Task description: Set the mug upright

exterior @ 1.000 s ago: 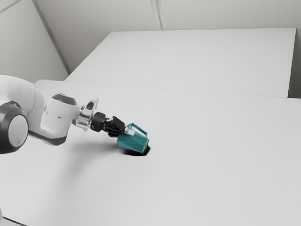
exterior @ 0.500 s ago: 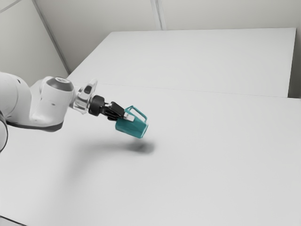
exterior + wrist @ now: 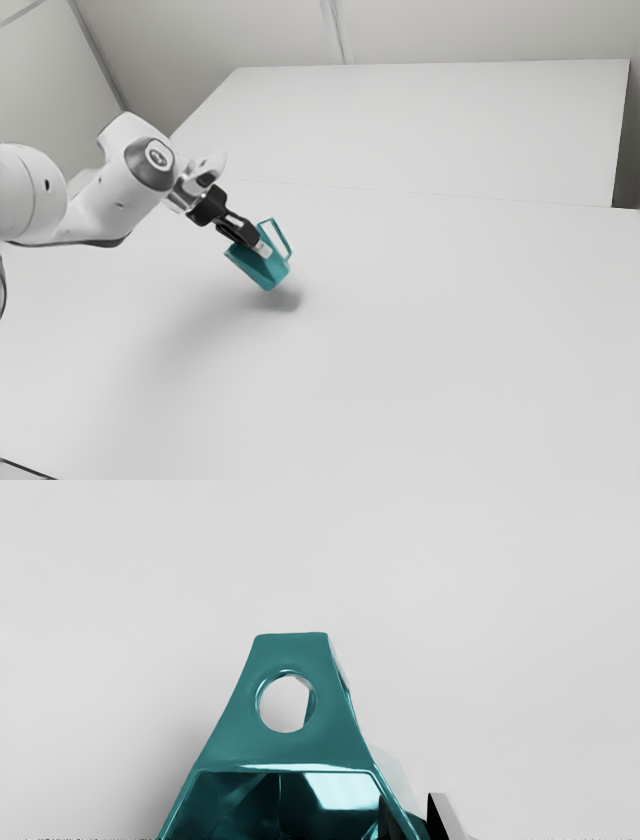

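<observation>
My gripper (image 3: pixel 261 247) points down and toward the exterior view's right, gripping the teal mug (image 3: pixel 266 273) by its wall. The mug hangs tilted above the white table (image 3: pixel 430 340), its shadow apart below it. Its open end faces the hand and its base points down toward the exterior view's right; the handle is on the upper right side there. In the wrist view, the mug (image 3: pixel 292 652) shows its pierced handle side and open mouth. The gripper (image 3: pixel 411 820) has one finger inside the mouth and one outside the wall. The mug's base is hidden there.
A second white surface (image 3: pixel 420 120) lies behind the table, near pale walls. The arm reaches in from the exterior view's left, above the table.
My gripper has lifted the mug off the table and shifted it slightly toward the exterior view's left. The hand has turned to point more steeply down, swinging the mug's base downward.
</observation>
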Action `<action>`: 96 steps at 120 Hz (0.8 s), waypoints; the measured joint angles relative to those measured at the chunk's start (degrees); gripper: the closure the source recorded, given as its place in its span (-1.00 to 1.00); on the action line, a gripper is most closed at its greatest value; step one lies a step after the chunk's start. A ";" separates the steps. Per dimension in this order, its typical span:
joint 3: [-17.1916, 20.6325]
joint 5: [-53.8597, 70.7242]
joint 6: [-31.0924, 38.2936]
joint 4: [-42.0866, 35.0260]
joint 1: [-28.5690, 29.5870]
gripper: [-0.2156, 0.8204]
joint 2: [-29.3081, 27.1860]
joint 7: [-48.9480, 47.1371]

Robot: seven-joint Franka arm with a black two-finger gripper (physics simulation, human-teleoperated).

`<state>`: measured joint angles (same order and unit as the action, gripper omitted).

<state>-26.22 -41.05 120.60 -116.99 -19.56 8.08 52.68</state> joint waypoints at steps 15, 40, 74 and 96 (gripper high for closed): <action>0.99 5.78 2.98 -0.01 -0.02 0.90 0.14 -1.61; 1.30 13.90 5.73 0.05 -0.08 0.90 0.32 -4.67; 2.81 20.84 8.61 0.44 -0.65 0.91 1.35 -9.63; 3.27 22.78 10.66 0.74 -0.85 0.91 3.09 -12.55</action>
<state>-22.95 -18.26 131.26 -116.25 -20.41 11.16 40.13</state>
